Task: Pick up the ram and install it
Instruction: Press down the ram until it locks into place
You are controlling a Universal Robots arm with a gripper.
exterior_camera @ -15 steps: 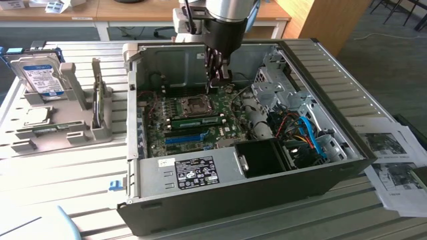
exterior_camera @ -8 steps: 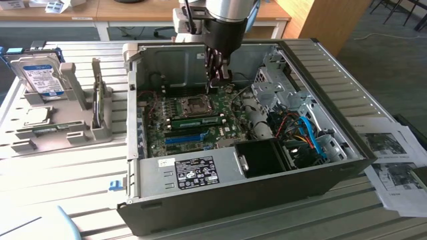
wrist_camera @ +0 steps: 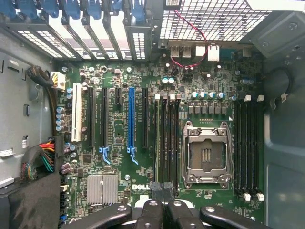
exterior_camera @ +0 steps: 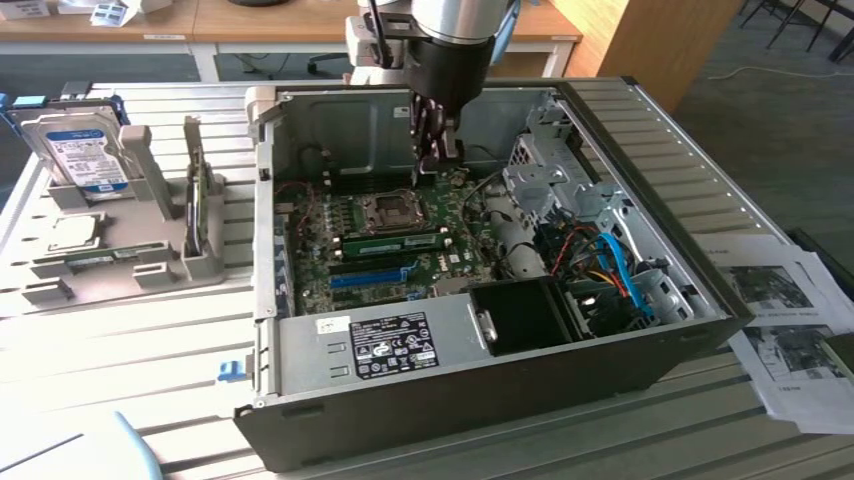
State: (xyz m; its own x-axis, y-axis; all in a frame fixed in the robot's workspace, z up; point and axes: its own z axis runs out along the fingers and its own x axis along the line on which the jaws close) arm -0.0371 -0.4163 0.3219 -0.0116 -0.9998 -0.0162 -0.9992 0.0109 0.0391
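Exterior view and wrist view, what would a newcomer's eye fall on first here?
The open computer case on the slatted table, with the arm's gripper hanging inside it above the motherboard. The long blue slot and the open metal processor socket stand out, and the green ram sits beside that socket. A hard drive stands in a grey holder at the exterior view's left.

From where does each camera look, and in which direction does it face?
Exterior view: off the arm, raised, looking down into the open computer case; the arm and claw show.
Wrist view: on the wrist, facing the motherboard squarely; the claw shows.
Shared: the motherboard, its CPU socket and blue slot.
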